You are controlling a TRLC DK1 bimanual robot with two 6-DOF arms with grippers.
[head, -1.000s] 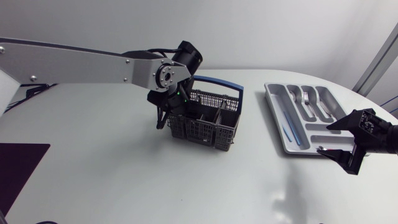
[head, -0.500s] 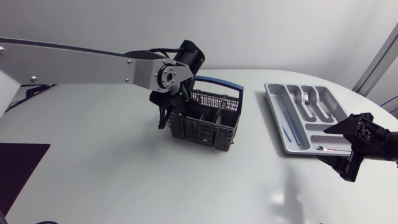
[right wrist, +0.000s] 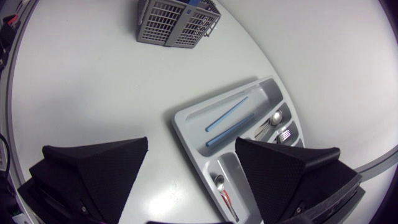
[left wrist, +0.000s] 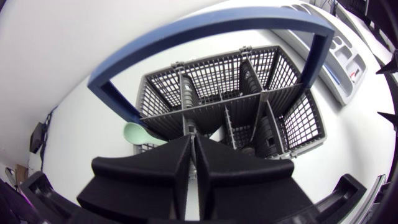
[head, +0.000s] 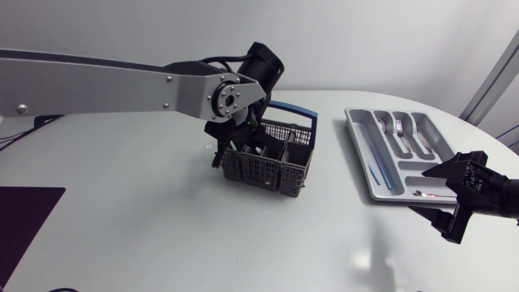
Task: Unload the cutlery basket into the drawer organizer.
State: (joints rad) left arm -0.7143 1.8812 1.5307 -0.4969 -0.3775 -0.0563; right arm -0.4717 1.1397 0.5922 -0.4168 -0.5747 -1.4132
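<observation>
The grey cutlery basket [head: 272,169] with its blue handle [head: 293,109] stands mid-table. My left gripper [head: 243,139] reaches down into its near-left part. In the left wrist view its fingers [left wrist: 214,165] are pressed together just over a basket [left wrist: 249,81] divider. Whether something thin is pinched between them is hidden. A pale green spoon bowl [left wrist: 138,132] lies beside them. The grey drawer organizer [head: 357,154] at the right holds blue sticks [head: 378,171] and some forks and spoons [head: 403,130]. My right gripper [head: 430,199] hovers wide open at its front edge, empty.
From the right wrist view, the organizer [right wrist: 186,134] lies under the right gripper [right wrist: 191,149], with blue sticks [right wrist: 227,115], spoons [right wrist: 277,124] and a red-marked piece [right wrist: 224,190] in it. The basket [right wrist: 177,22] is far ahead. The table's rounded edge runs close behind the organizer.
My left gripper has shut and risen a little. The right gripper has drawn back slightly towards the table's front right, still open.
</observation>
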